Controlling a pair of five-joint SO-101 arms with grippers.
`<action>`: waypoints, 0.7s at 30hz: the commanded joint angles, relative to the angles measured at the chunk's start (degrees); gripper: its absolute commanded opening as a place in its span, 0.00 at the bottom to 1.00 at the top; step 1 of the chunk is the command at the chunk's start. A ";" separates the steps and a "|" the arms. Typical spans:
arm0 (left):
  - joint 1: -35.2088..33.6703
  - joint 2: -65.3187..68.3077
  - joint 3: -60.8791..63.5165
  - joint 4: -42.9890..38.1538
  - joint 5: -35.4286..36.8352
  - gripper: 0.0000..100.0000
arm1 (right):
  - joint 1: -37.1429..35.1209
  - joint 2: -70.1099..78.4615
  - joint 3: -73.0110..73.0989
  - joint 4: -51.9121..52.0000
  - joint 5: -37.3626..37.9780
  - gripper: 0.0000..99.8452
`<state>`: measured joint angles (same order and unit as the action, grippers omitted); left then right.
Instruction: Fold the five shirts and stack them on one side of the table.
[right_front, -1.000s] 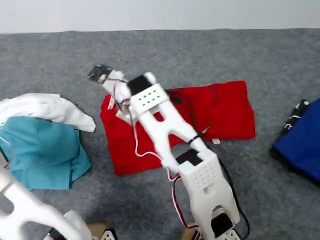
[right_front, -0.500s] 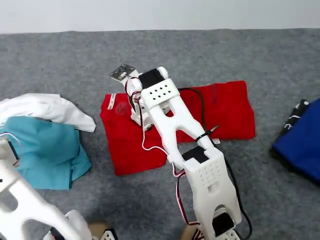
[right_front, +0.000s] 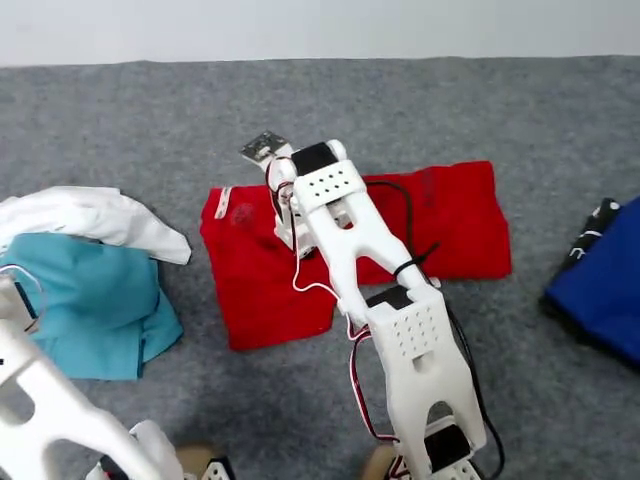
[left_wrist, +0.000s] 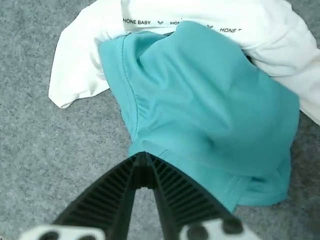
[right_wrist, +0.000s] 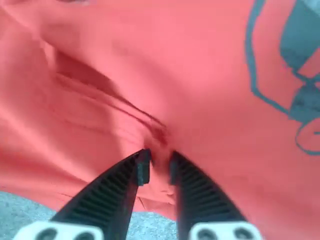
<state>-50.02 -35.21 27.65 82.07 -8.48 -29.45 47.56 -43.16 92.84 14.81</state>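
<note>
A red shirt (right_front: 450, 225) lies spread across the middle of the grey table. My right gripper (right_wrist: 156, 162) is down on its left half, shut on a raised fold of the red shirt (right_wrist: 165, 75); in the high view the right gripper (right_front: 294, 238) sits under its white wrist. A teal shirt (left_wrist: 200, 95) lies partly on a white shirt (left_wrist: 80, 65) at the table's left. My left gripper (left_wrist: 145, 161) is shut, its tips meeting in the air well above the teal shirt. In the high view the teal shirt (right_front: 85, 300) and the white shirt (right_front: 90, 215) lie left of the red one.
A blue shirt (right_front: 605, 285) lies at the right edge with a black piece of cloth (right_front: 592, 232) beside it. The left arm (right_front: 40, 410) rises at the bottom left corner. Bare grey table (right_front: 400, 110) stretches behind the red shirt.
The right arm has swung rightward from the red shirt's upper left corner toward its left-middle and come down on the cloth. The left arm has shifted slightly.
</note>
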 joint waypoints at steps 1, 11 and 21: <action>0.18 -1.49 -0.22 -0.70 0.53 0.00 | 1.27 -1.54 -3.08 -0.57 -0.53 0.03; 0.18 -1.49 -0.22 -0.70 0.53 0.00 | 1.98 -4.44 -3.08 2.07 8.09 0.01; 0.35 -1.49 -0.31 -0.79 0.53 0.00 | 8.13 -9.89 -3.08 2.59 8.35 0.01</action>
<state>-50.02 -35.21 27.65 82.07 -8.31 -23.74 42.29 -43.16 94.68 22.55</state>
